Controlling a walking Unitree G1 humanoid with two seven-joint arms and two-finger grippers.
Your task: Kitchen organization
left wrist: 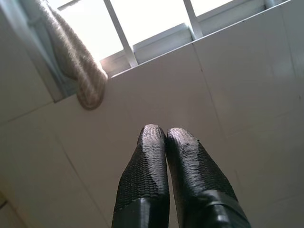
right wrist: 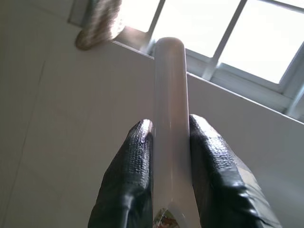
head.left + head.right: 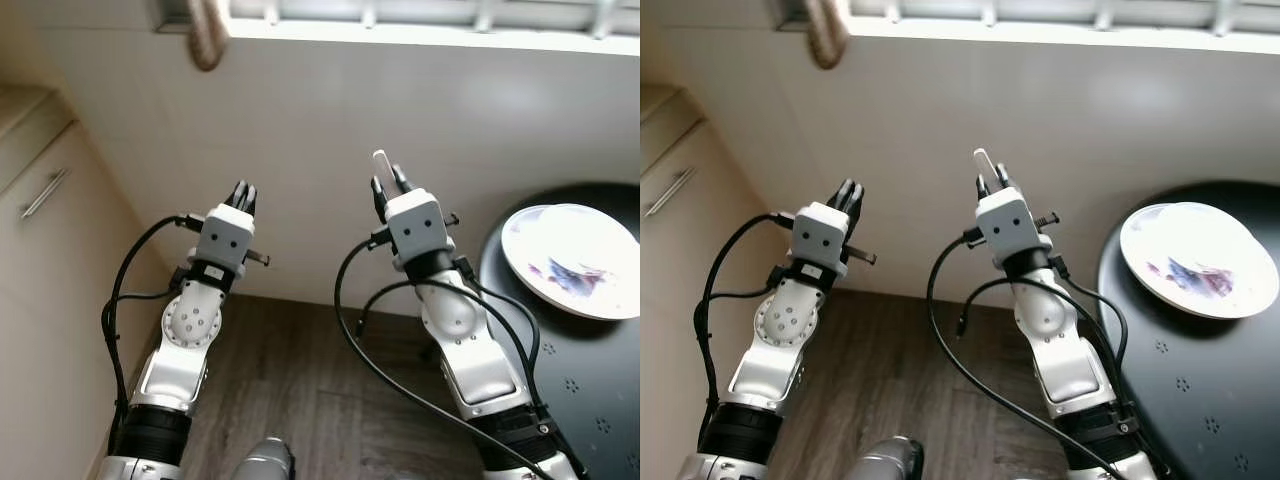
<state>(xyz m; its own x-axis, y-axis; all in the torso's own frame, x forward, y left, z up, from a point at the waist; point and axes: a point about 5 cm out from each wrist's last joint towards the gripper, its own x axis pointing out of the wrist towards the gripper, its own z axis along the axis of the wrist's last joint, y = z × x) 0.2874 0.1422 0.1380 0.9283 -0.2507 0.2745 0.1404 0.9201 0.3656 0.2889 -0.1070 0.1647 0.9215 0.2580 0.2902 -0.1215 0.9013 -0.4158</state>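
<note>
My right gripper (image 3: 388,182) is raised in front of the white wall and shut on a slim white handle (image 3: 380,160) that sticks up past its fingertips. In the right wrist view the white handle (image 2: 170,109) runs between the two black fingers (image 2: 130,175), its lower end hidden. My left gripper (image 3: 242,192) is raised beside it to the left, shut with nothing in it; its fingers (image 1: 149,166) press together in the left wrist view. A white plate (image 3: 572,258) with purple smears lies on the round black table (image 3: 580,400) at the right.
A white tiled wall (image 3: 330,120) stands close ahead, with a window (image 3: 420,12) above it. A woven tan object (image 3: 207,35) hangs at the window's left corner. Beige cabinets with a metal handle (image 3: 45,192) stand at the left. Wood floor (image 3: 300,400) lies below.
</note>
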